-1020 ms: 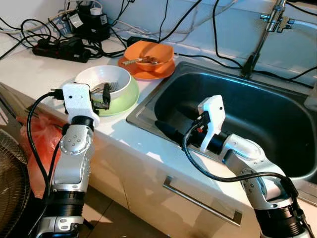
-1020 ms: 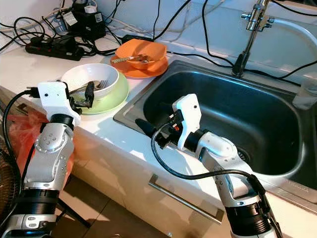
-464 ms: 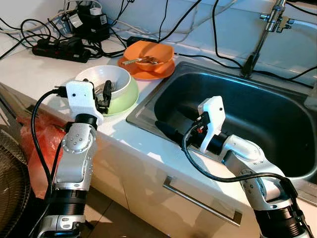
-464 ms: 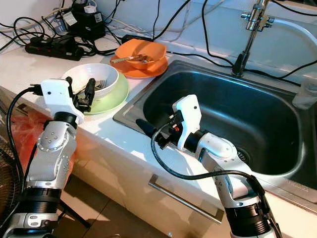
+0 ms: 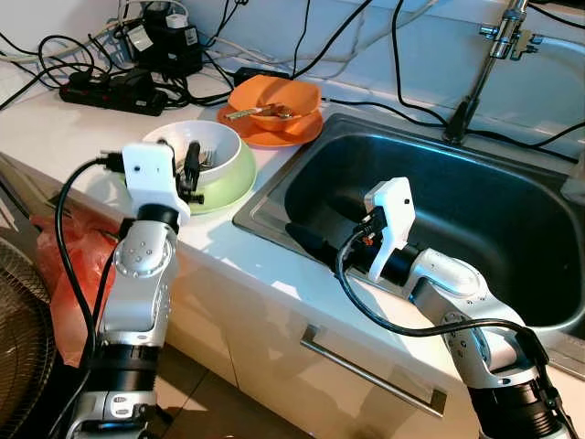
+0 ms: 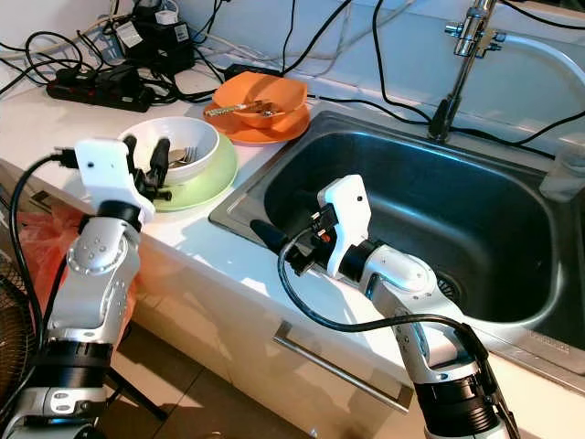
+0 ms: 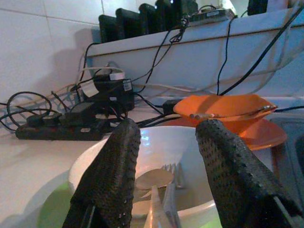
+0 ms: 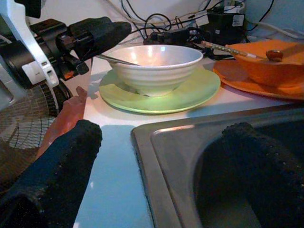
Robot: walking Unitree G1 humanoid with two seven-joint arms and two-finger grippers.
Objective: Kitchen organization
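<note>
Now left gripper (image 7: 166, 156) jaws spread, straddling white bowl (image 7: 190, 152) rim.

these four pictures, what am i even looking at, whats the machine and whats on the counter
A humanoid robot stands at a kitchen counter. Two pictures come from cameras on its head, looking down; the other two come from a camera on each wrist, looking along that gripper's black fingers. The left gripper is open at the rim of a white bowl that holds a fork and spoon and sits on a green plate. Behind it an orange bowl sits on an orange plate. The right gripper is open at the near edge of the sink. Nothing is held.
</note>
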